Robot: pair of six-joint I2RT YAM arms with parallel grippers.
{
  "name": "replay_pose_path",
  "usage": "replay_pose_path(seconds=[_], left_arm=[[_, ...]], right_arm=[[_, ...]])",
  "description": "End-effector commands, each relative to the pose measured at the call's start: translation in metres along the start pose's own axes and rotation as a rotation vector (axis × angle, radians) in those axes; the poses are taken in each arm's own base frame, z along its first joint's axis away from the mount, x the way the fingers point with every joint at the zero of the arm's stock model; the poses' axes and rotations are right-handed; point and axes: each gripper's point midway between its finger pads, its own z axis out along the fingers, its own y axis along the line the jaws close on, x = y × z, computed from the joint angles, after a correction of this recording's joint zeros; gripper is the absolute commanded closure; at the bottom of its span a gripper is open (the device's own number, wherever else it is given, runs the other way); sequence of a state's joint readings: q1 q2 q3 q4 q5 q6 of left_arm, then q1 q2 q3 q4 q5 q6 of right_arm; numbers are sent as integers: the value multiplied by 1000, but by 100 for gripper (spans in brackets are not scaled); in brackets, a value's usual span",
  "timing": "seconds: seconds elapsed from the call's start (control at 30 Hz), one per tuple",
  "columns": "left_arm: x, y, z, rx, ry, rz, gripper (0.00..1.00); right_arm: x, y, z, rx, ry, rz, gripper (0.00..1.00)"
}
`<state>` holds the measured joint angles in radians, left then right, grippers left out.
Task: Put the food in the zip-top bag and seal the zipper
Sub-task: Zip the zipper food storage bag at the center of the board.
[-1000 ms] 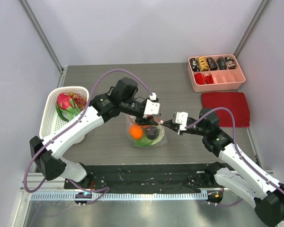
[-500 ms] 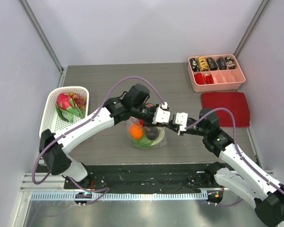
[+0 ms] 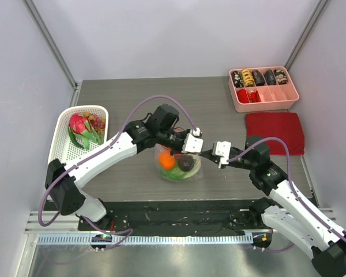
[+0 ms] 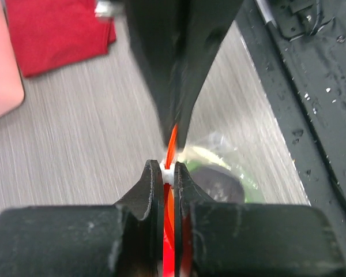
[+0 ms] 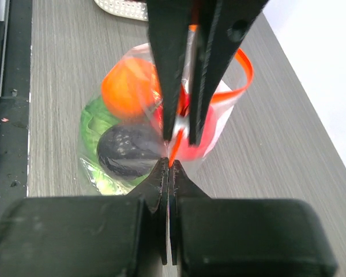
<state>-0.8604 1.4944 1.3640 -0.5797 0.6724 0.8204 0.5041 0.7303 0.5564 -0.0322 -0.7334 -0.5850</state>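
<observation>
A crinkly clear plastic zip-top bag (image 3: 179, 165) sits mid-way across the grey worktop (image 3: 219, 109), holding a leafy green lettuce head (image 5: 95, 124), a small round orange fruit (image 5: 130, 83) and a glossy red fruit (image 5: 193, 152). The left pincer (image 4: 169, 173) and the right pincer (image 5: 169, 166) each clamp its thin orange-red zipper strip (image 4: 170, 231), tips nearly touching (probably one anchoring while the other presses it shut).
</observation>
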Motion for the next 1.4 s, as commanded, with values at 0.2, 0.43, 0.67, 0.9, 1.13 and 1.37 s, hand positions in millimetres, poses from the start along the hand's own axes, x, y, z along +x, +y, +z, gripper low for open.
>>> replay_pose_path(seconds=[0.2,0.43,0.67,0.9,1.13,1.37], left_arm=[[70,18,-52,-98,196,-112,96],[99,20,-89,-138,269,-157,96],[125,16,-125,-196,333,-205,94],[144,14,-150,-246,363,-235,95],[94,18,-142,-245,200,-177,100],[36,18,-113,-194,88,-112,100]], right_arm=[[-17,-4,-12,54,-45,-97,99],[-10,-4,-20,93,-11,-99,99],[-7,-3,-26,109,13,-90,99],[-4,-4,-27,114,33,-84,99],[-18,-21,-10,83,21,-29,53],[-48,-50,13,51,-14,22,30]])
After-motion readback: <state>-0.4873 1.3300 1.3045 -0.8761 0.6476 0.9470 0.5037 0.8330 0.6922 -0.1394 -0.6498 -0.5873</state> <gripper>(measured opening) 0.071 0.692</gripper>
